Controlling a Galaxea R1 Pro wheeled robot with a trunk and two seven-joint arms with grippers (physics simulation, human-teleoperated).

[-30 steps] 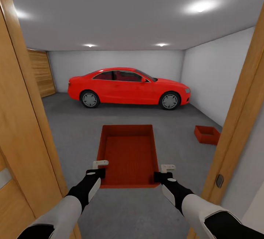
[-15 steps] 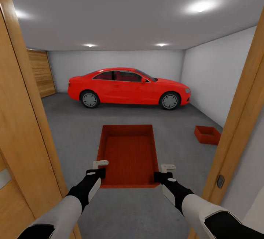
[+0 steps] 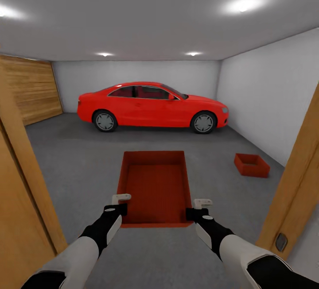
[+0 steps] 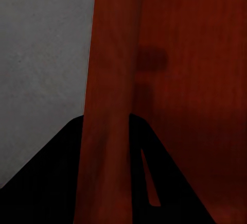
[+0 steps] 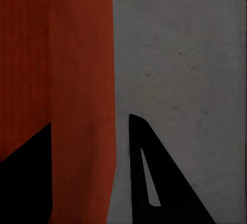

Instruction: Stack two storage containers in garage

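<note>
I carry the near storage container (image 3: 155,187) over the garage floor (image 3: 79,160), left gripper (image 3: 120,204) and right gripper (image 3: 199,207) each pinching a thin side wall; it looks light, rigid, slip-prone.

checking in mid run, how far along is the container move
Done: one storage container sits on the garage floor by the right wall. In hand: the second container, gripped by the left gripper and right gripper. Left: stack it on the first.
</note>
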